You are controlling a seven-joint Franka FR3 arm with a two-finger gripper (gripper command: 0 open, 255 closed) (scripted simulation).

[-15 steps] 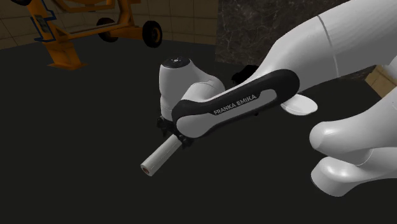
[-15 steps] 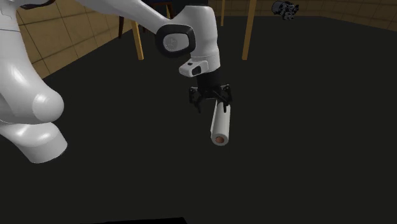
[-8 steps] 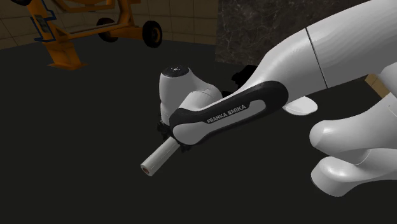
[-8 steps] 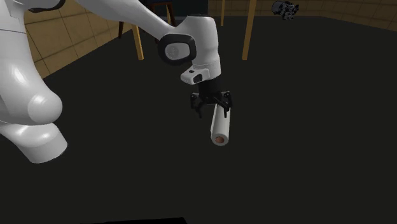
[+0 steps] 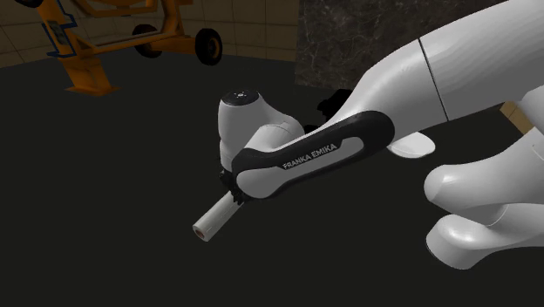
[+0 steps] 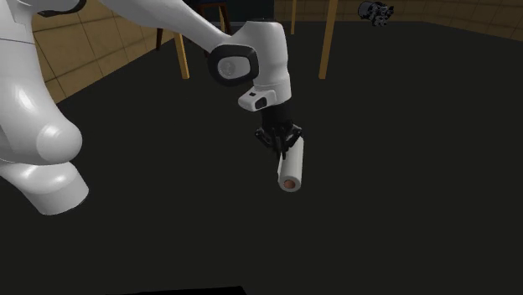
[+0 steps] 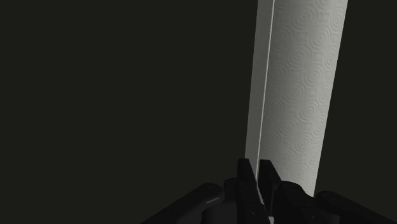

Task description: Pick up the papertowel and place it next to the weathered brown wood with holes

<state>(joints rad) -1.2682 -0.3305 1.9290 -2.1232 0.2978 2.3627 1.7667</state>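
The papertowel (image 5: 214, 220) is a slim white roll with a brownish core, lying on a dark surface (image 5: 105, 192). In the second exterior view the roll (image 6: 290, 166) points its core end toward the camera. My black gripper (image 6: 281, 144) stands over the roll's far end, pointing down. In the wrist view the embossed roll (image 7: 299, 95) runs away from the gripper (image 7: 257, 181). The fingers are nearly together, with a thin pale strip of the roll's side edge pinched between them; most of the roll lies beside one finger. The forearm hides most of the gripper (image 5: 232, 194) in the shoulder view.
An orange wheeled frame (image 5: 105, 44) stands at the back of the shoulder view's left, with a dark marbled wall (image 5: 349, 35) beside it. A tan piece (image 5: 523, 113) peeks out behind the arm at the right edge. Wooden legs (image 6: 182, 50) rise behind the arm.
The fingers stood spread over the roll's end before; now they have drawn together on its edge. The arm lowered slightly a second ago and has held still since. The roll has not moved.
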